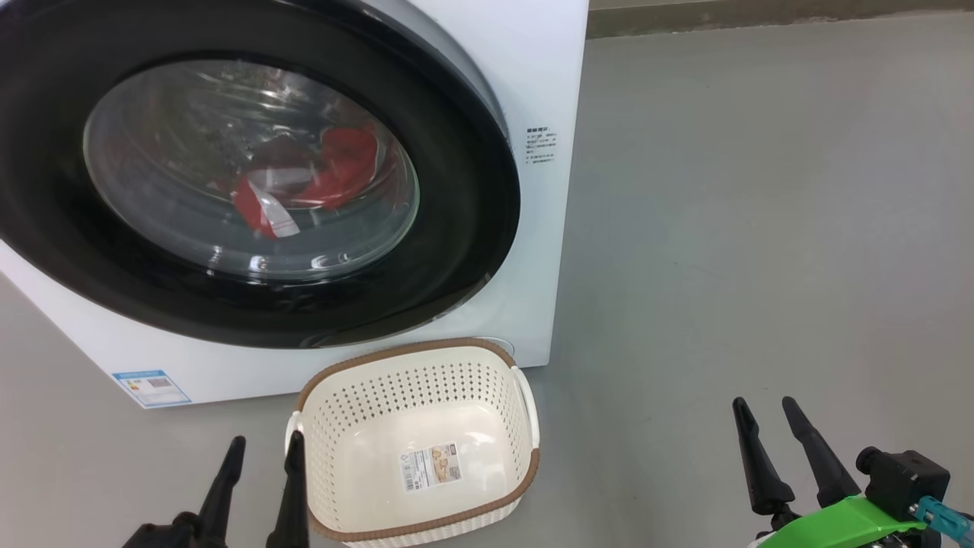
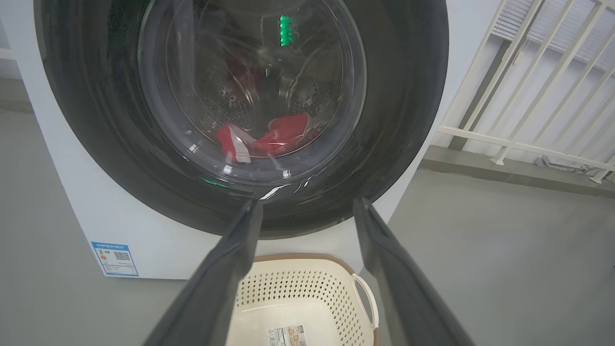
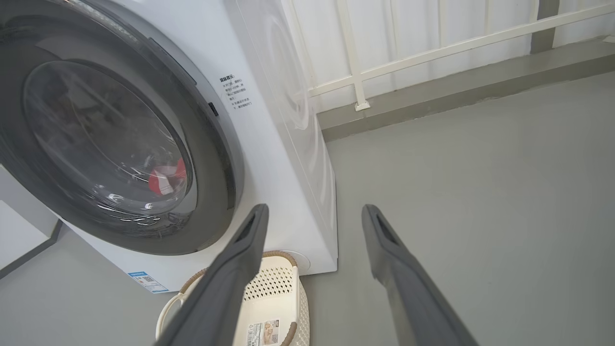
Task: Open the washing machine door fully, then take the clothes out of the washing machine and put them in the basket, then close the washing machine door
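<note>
The white washing machine [image 1: 544,68] stands ahead with its round, black-rimmed washing machine door [image 1: 456,251] slightly ajar. Through the glass I see the red and white clothes [image 1: 327,179] lying in the drum, also the clothes [image 2: 283,137]. The cream basket [image 1: 415,449] with a brown rim sits on the floor before the machine, with nothing in it but a label. My left gripper [image 1: 262,453] is open at the basket's left edge. My right gripper [image 1: 767,411] is open over bare floor at the lower right, holding nothing.
Grey floor [image 1: 761,228] spreads to the right of the machine. A white railing [image 3: 432,48] on a raised kerb runs behind it. A blue label sticker [image 1: 151,388] marks the machine's lower left front.
</note>
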Controlling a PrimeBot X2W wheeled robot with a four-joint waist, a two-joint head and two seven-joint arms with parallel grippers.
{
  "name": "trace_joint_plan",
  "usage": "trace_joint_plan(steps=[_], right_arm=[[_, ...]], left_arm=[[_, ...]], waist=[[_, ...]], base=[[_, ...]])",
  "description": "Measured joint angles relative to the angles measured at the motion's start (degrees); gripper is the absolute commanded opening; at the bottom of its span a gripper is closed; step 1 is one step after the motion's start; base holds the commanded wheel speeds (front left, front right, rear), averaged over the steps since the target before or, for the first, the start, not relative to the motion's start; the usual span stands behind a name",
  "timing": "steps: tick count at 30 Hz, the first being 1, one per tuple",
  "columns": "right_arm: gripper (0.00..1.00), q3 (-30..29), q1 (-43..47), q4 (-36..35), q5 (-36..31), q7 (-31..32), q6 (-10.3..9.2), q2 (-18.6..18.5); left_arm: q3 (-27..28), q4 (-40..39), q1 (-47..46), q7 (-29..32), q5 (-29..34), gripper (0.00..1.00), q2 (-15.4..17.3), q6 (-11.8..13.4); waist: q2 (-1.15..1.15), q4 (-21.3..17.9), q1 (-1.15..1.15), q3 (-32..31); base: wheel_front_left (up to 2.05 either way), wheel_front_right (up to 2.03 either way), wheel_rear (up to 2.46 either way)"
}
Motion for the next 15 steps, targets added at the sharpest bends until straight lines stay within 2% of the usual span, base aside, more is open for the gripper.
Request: trace_joint_plan(steps=[15], right_arm=[[1.00,-1.8,1.6,-1.1,-6.6,-2.0,0.00,0.0]], left_arm=[[-0.1,0.4,1.3,-2.0,5.3,1.00,0.1,-0.1]], waist=[[0.00,0.1,0.00,-0.1]], base=[[0.00,0.00,0.00]])
